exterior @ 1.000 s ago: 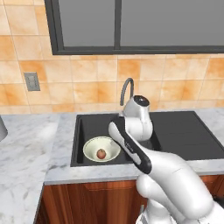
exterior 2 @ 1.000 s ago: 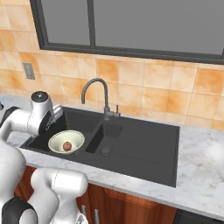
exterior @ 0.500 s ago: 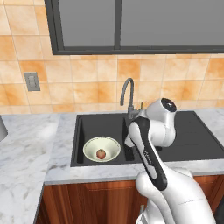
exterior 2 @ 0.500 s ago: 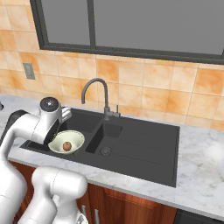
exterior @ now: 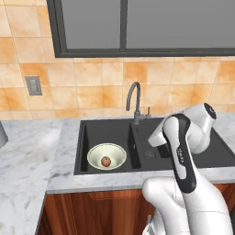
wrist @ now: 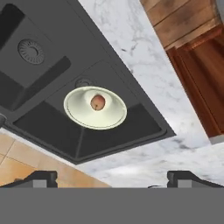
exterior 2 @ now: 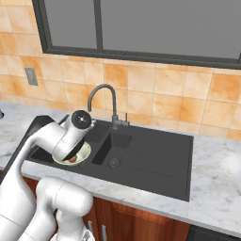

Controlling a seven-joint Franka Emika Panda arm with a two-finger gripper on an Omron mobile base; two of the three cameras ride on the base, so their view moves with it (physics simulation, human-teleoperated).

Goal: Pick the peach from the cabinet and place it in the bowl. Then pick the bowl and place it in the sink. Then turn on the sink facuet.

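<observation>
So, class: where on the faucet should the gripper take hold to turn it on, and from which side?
The small side lever at the base of the sink facuet. It sticks out on the right-basin side, so approaching from above that basin looks best.

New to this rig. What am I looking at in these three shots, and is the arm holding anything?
It's a rendered kitchen with a white robot arm on a driving base. Two pictures come from base cameras behind the arm, left and right; the third looks along the gripper, whose jaws stand open with nothing between them. The rectangular matte black two-basin sink sits in a white marble counter. In its left basin sits the wide cream-white bowl holding the small reddish-pink peach. The tall dark grey gooseneck faucet stands behind.
</observation>
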